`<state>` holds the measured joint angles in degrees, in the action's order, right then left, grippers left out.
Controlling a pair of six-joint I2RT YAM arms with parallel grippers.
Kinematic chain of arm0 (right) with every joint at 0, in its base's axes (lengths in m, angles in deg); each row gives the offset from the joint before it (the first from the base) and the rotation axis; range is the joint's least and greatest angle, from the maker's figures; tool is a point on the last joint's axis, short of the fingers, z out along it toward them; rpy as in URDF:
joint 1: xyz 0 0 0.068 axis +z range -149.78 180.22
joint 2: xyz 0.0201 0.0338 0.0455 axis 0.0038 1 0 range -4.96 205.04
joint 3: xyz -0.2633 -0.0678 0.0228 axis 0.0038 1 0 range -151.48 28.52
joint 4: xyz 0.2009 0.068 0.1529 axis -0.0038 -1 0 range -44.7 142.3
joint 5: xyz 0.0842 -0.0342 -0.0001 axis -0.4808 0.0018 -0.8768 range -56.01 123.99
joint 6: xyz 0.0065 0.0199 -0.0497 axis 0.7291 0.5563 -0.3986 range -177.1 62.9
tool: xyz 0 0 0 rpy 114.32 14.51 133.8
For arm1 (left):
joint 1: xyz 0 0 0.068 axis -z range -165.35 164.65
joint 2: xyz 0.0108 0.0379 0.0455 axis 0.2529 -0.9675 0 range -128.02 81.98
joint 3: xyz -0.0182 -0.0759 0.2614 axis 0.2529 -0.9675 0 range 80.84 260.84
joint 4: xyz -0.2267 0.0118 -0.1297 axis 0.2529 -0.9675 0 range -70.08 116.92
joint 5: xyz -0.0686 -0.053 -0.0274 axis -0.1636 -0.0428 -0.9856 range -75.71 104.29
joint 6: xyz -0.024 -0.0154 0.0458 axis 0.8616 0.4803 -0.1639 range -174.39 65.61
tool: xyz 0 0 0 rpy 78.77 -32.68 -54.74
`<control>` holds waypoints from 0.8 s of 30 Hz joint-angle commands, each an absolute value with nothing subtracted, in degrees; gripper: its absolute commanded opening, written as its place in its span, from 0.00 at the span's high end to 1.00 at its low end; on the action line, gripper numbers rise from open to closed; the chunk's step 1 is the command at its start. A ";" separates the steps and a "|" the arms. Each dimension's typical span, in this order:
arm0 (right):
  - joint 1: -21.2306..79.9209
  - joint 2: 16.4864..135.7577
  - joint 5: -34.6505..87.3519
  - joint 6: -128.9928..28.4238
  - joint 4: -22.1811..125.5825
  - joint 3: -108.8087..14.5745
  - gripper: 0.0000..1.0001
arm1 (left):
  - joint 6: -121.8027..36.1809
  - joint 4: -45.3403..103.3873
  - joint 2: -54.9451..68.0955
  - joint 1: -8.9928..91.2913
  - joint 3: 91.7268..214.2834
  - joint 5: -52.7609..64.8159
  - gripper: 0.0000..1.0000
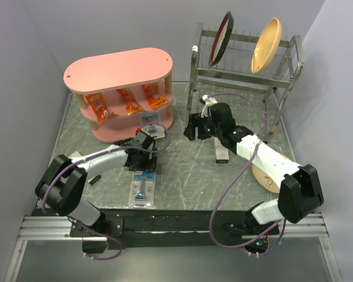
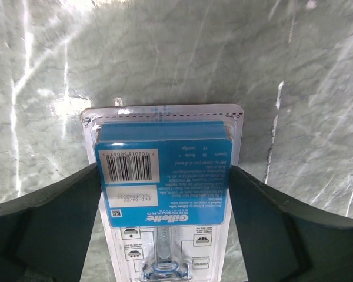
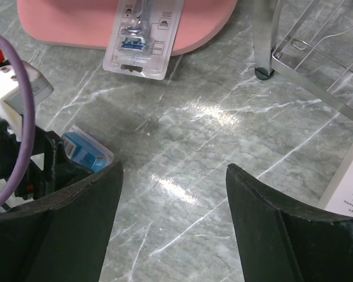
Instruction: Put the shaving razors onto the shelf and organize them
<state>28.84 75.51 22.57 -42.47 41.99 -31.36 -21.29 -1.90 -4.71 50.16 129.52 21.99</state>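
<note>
The pink shelf (image 1: 120,67) stands at the back left. One of the shaving razors (image 1: 148,122) lies on its bottom board and overhangs the front edge; the right wrist view shows this pack (image 3: 142,35) too. The other razor pack (image 1: 142,188) lies flat on the table, back side up. My left gripper (image 1: 144,147) is over its blue card end. In the left wrist view the pack (image 2: 165,141) lies between the wide-apart jaws of the left gripper (image 2: 165,170), fingers close to its edges. My right gripper (image 1: 191,126) hovers open over bare table (image 3: 173,170).
Orange snack packets (image 1: 129,100) fill the shelf's middle tier. A metal dish rack (image 1: 247,70) with a dark plate (image 1: 220,38) and a tan plate (image 1: 266,36) stands at the back right. A white-and-black box (image 1: 222,153) lies beside the right arm.
</note>
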 commanded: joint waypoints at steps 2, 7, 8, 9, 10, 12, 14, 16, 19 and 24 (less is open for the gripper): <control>28.26 73.88 23.62 -43.21 43.86 -32.56 0.22 | -21.69 -1.29 1.29 50.42 128.12 26.15 0.17; 28.34 75.19 23.62 -43.39 43.77 -33.88 0.22 | -21.87 -0.68 4.72 49.63 126.98 26.77 0.26; 28.26 75.46 23.62 -43.39 43.86 -34.49 0.22 | -21.87 -0.59 4.90 49.11 126.98 27.03 0.27; 28.34 75.64 23.62 -43.48 43.77 -34.67 0.22 | -21.96 -0.33 5.25 48.67 127.07 27.29 0.27; 28.34 75.99 23.71 -43.56 43.77 -34.85 0.22 | -22.57 0.11 5.51 48.05 127.24 28.08 0.27; 28.26 76.25 23.71 -43.56 43.94 -35.47 0.22 | -23.45 0.38 5.95 45.07 128.12 29.22 0.27; 28.34 76.52 23.45 -43.39 43.95 -35.82 0.22 | -25.29 0.90 5.78 41.04 129.34 30.37 0.27; 28.34 76.95 23.18 -43.13 43.95 -35.91 0.22 | -26.44 1.34 5.43 39.01 129.88 30.90 0.27; 28.43 77.48 22.65 -42.51 43.95 -36.08 0.22 | -27.49 2.39 5.87 37.42 130.32 31.60 0.26; 28.52 77.75 22.39 -42.16 44.30 -36.35 0.22 | -29.51 6.17 5.43 36.01 131.46 33.18 0.26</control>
